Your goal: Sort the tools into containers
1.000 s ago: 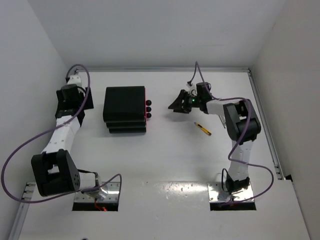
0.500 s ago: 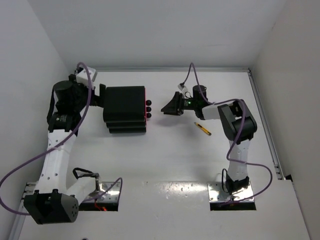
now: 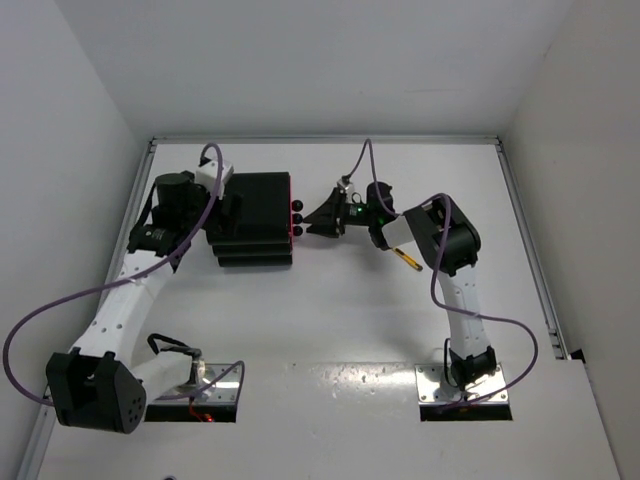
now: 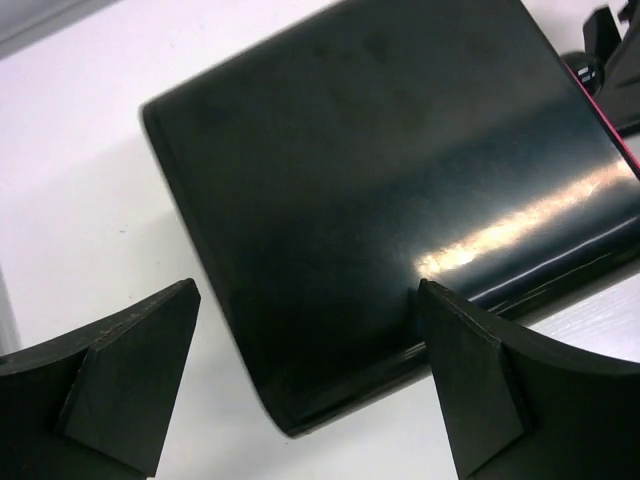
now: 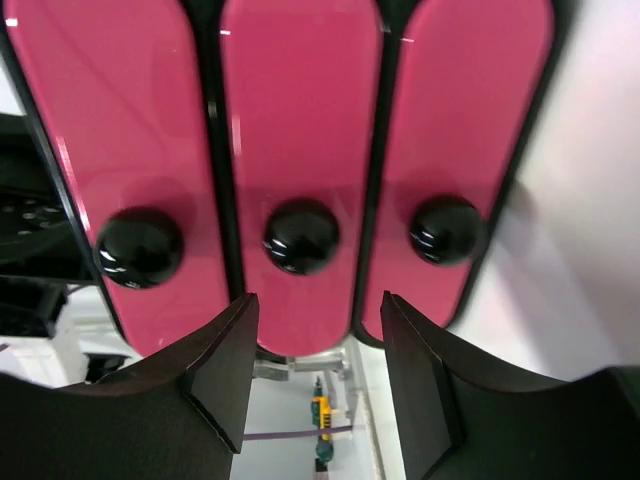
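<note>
The black three-tier cabinet [image 3: 250, 215] stands at the back of the table, its three pink drawers [image 5: 300, 130] shut, with round black knobs [image 3: 297, 218] facing right. My right gripper [image 3: 318, 222] is open and empty just in front of the knobs, lined up with the middle knob [image 5: 300, 236]; its jaws [image 5: 318, 300] touch nothing. My left gripper [image 3: 225, 205] is open at the cabinet's left front; its jaws [image 4: 308, 290] straddle a corner of the black top [image 4: 400, 180]. A yellow-and-black tool [image 3: 405, 258] lies on the table, partly under the right arm. The other tools are out of view.
White walls close in the table at the back, left and right. A raised rail [image 3: 525, 240] runs along the right edge. Purple cables loop from both arms, one [image 3: 60, 300] over the left side of the table.
My left arm has swung right and brought its gripper to the cabinet's front left. My right gripper has moved left, up to the drawer knobs. The yellow-and-black tool has not moved.
</note>
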Available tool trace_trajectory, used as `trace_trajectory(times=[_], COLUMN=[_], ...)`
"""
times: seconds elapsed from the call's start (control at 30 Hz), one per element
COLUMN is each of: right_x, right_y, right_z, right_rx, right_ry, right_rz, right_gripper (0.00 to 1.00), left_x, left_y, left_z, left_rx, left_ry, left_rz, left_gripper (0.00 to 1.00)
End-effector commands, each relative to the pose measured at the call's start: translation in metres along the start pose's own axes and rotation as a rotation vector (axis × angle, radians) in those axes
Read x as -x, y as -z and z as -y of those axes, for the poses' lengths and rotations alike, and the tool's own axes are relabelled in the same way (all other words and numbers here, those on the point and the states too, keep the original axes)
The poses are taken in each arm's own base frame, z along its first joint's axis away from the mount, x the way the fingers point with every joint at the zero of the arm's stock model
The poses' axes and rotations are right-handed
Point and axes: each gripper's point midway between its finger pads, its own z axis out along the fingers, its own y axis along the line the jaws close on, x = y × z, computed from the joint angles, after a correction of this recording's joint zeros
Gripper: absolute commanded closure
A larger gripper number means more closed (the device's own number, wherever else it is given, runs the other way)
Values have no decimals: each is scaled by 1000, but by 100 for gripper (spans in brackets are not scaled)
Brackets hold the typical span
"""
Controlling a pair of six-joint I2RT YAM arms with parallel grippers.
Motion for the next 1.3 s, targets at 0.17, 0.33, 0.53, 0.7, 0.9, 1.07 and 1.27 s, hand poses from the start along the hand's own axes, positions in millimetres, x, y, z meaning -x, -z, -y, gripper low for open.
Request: trace_trajectory(times=[0.17, 0.33, 0.53, 0.7, 0.9, 1.07, 1.27], right_x=[16, 20, 19, 18, 16, 22, 36], right_y=[-12, -20, -33, -38, -35, -20, 22], right_z=[-27, -29, -23, -24, -30, -27, -26], right_rx=[114, 127, 133, 134, 156, 138, 125], right_ry=[80, 89, 83, 84, 124, 125, 143], right_rz=[29, 22, 11, 2, 7, 25, 71], right_gripper=[47, 47, 47, 51, 76, 83, 83], left_x=[-17, -23, -25, -30, -34, -36, -37], left_y=[-22, -27, -29, -29, -32, -34, -34], left_z=[10, 10, 11, 10, 7, 7, 6], left_rx=[-6, -11, -13, -7, 11, 9, 18], left_ry=[-10, -7, -5, -4, -5, -4, 6], left_rz=[-43, -64, -72, -83, -89, -98, -100], left_gripper=[4, 4, 4, 4, 4, 4, 4])
